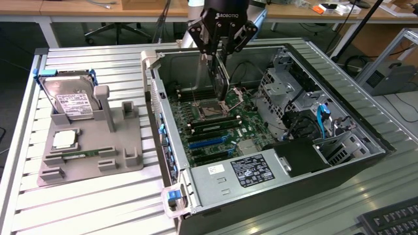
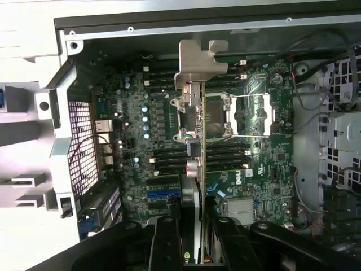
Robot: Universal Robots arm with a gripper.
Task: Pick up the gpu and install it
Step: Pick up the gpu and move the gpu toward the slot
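- At nine o'clock in the exterior view, a grey fixture [image 1: 124,156] sat on the slatted metal worktop [image 1: 98,205], just beside the open computer case [image 1: 154,98].
- A silver hard drive [image 1: 73,100] with a white label stood propped on edge at the fixture's eleven o'clock end.
- A square processor chip [image 1: 64,139] lay flat at six o'clock of the drive, and a narrow green memory stick [image 1: 81,155] lay just beyond it at five o'clock.
- The case lay on its side in the middle of the view, with the motherboard [image 1: 245,125] facing up inside it.
- The gripper [image 1: 219,49] hung over the case at twelve o'clock of the view, its jaws closed on the upper edge of the gpu [image 1: 220,81].
- The gpu hung upright on its edge, well apart from the fixture and above the motherboard, with its lower end near the processor socket [image 1: 212,110]. Whether it touched the board could not be told.
- In the wrist view the gpu [image 2: 201,169] appeared edge-on between the gripper [image 2: 194,237] fingers. Its silver end bracket [image 2: 200,59] was at the far end, and the card crossed in front of the processor socket [image 2: 248,116].
- A power supply [image 1: 251,171] with a label filled the case's six o'clock end.
- A metal drive cage [image 1: 287,93] and a blue cable [image 1: 320,117] stood at three o'clock of the board.
- A keyboard [image 1: 392,220] lay at five o'clock of the view.
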